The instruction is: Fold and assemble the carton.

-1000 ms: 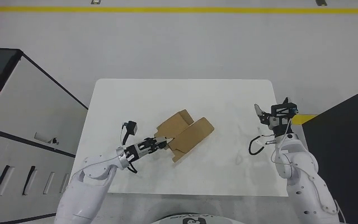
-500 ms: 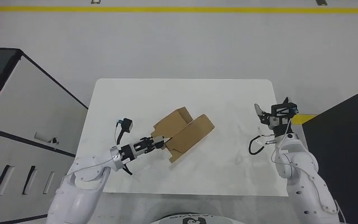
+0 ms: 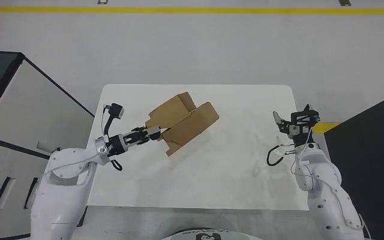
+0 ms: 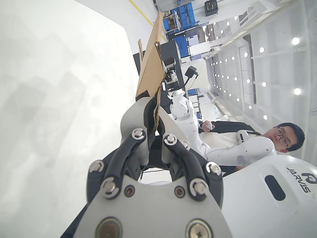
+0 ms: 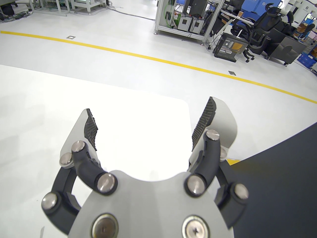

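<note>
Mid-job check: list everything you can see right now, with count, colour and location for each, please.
carton: one, brown cardboard, partly folded, over the table's left-centre toward the far side, gripped at its near-left edge.
table: one, white, in front of the robot.
floor line: one, yellow, on the floor beyond the table.
panel: one, grey with a dark frame, beside the table's left side.
dark surface: one, black, beside the table's right side.
left gripper: one, grey and black, shut on the carton's edge.
right gripper: one, grey and black, open, holding nothing, at the table's right edge.
</note>
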Controlling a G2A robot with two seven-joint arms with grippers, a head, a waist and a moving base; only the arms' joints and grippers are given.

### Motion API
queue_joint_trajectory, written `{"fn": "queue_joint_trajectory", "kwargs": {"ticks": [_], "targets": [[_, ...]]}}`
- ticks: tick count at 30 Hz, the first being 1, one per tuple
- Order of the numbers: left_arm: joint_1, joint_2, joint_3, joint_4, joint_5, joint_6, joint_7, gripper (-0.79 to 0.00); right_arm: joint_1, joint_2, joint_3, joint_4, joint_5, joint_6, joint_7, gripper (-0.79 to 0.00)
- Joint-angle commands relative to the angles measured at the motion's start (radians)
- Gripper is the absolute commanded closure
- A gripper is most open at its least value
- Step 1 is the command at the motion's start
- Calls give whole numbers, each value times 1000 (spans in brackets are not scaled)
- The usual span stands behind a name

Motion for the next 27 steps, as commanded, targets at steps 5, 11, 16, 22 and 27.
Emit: {"fn": "queue_joint_trajectory", "kwargs": {"ticks": [5,11,16,22,27], "targets": [[-6,1,-2,4,1,-4,-10,0,0,0,0,0,0,0,0,-785],[-6,1,-2,4,1,-4,-10,0,0,0,0,0,0,0,0,-785],[-6,1,-2,4,1,-4,-10,0,0,0,0,0,0,0,0,-785],[-8,4,10,-20,-11,-6,-44,0,0,0,0,0,0,0,0,-785],[-42,20,-3,-10,-69,13,-240,0,0,0,0,0,0,0,0,-785]]}}
